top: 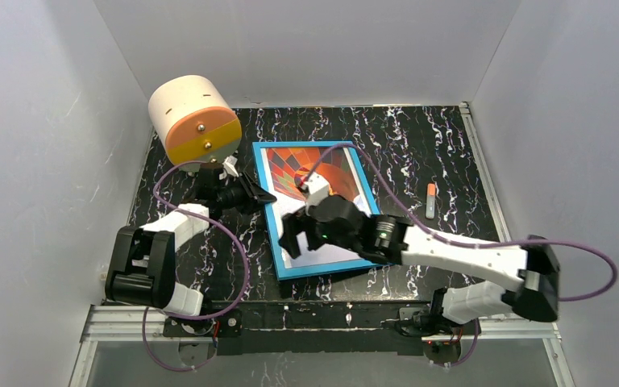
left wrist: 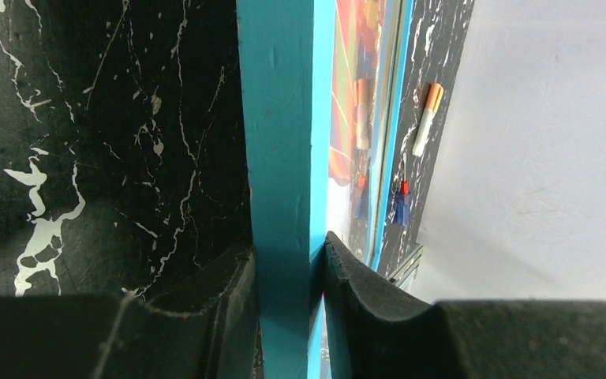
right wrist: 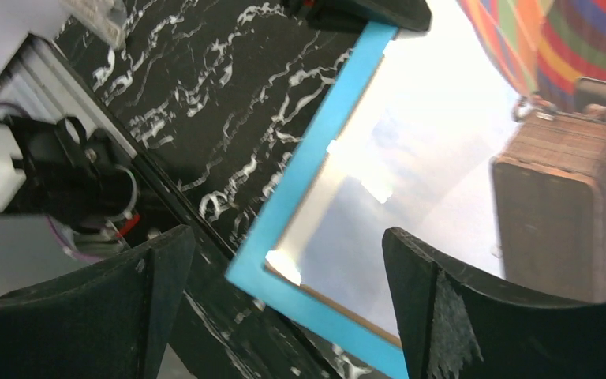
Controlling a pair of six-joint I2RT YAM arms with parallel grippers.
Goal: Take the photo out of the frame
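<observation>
The blue frame (top: 261, 161) is held tilted over the black marble table, and the photo (top: 298, 165) of a hot-air balloon shows face up inside it. My left gripper (top: 259, 196) is shut on the frame's left edge. In the left wrist view the blue rail (left wrist: 280, 158) is pinched between the two fingers of that gripper (left wrist: 288, 257). My right gripper (top: 297, 240) hovers open over the frame's near left part. In the right wrist view a corner of the frame (right wrist: 284, 253) lies below that gripper's (right wrist: 284, 237) spread fingers, with the photo's (right wrist: 442, 142) basket at the right.
A white cylinder with an orange face (top: 193, 119) stands at the back left. An orange and white marker (top: 430, 200) lies right of the frame, near the right wall. White walls close in the table on three sides.
</observation>
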